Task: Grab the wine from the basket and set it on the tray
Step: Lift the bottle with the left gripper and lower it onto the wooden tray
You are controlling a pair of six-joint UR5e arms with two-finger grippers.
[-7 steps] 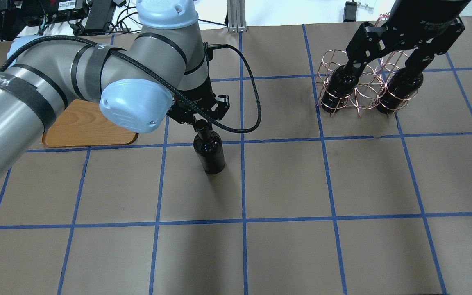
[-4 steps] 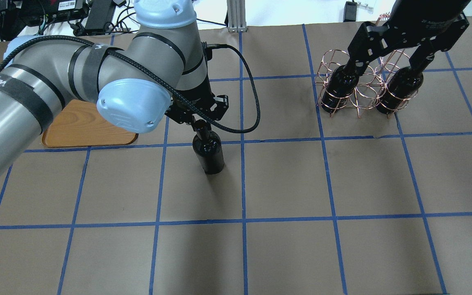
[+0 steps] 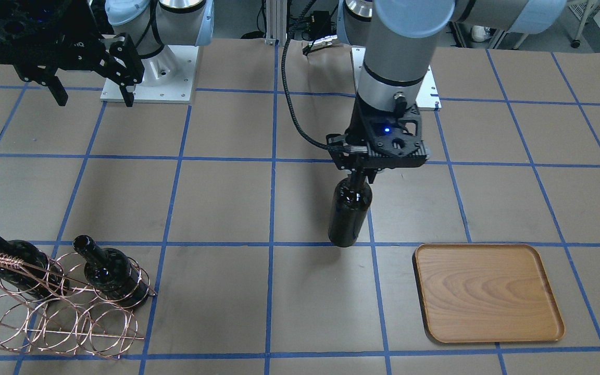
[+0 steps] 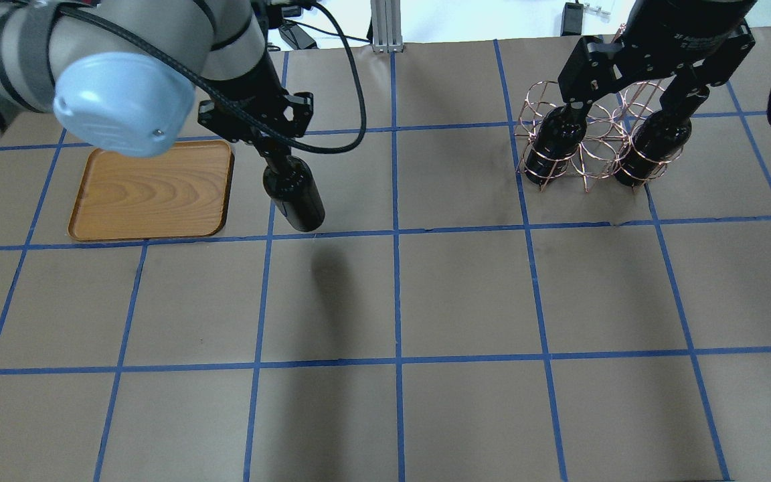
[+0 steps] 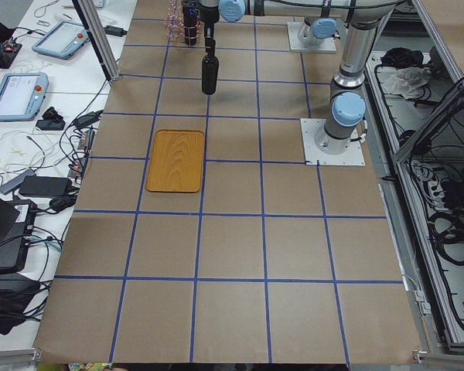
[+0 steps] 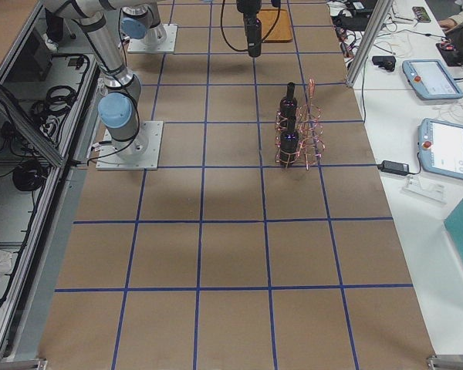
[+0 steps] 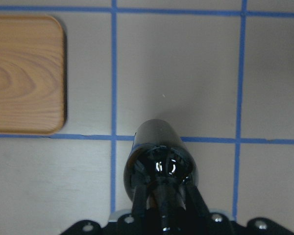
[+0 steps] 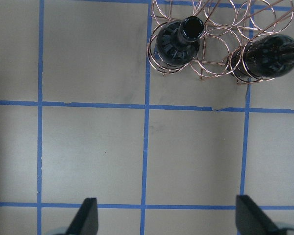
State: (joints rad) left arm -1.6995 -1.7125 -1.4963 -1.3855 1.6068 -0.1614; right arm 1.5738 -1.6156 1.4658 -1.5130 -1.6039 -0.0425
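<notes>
My left gripper point(image 4: 277, 148) is shut on the neck of a near-black wine bottle point(image 4: 296, 199) and holds it upright above the table, just right of the wooden tray point(image 4: 151, 191). The front view shows the same gripper point(image 3: 361, 176), bottle point(image 3: 349, 213) and tray point(image 3: 487, 291). In the left wrist view the bottle point(image 7: 159, 142) hangs below the gripper point(image 7: 161, 208), with the tray point(image 7: 24, 73) at upper left. My right gripper point(image 4: 626, 100) is open and empty above bare table on my side of the copper wire basket point(image 4: 593, 144), which holds two more bottles point(image 4: 556, 144) point(image 4: 653, 150).
The brown table has blue tape grid lines point(image 4: 395, 234). The arm base plates point(image 3: 149, 83) stand on the robot's side. An aluminium post point(image 4: 385, 27) stands at the far edge. Operator desks with tablets point(image 6: 432, 77) lie beyond the table.
My left arm has carried the bottle left and away from the robot, up off the table, to beside the tray. The right gripper has barely moved.
</notes>
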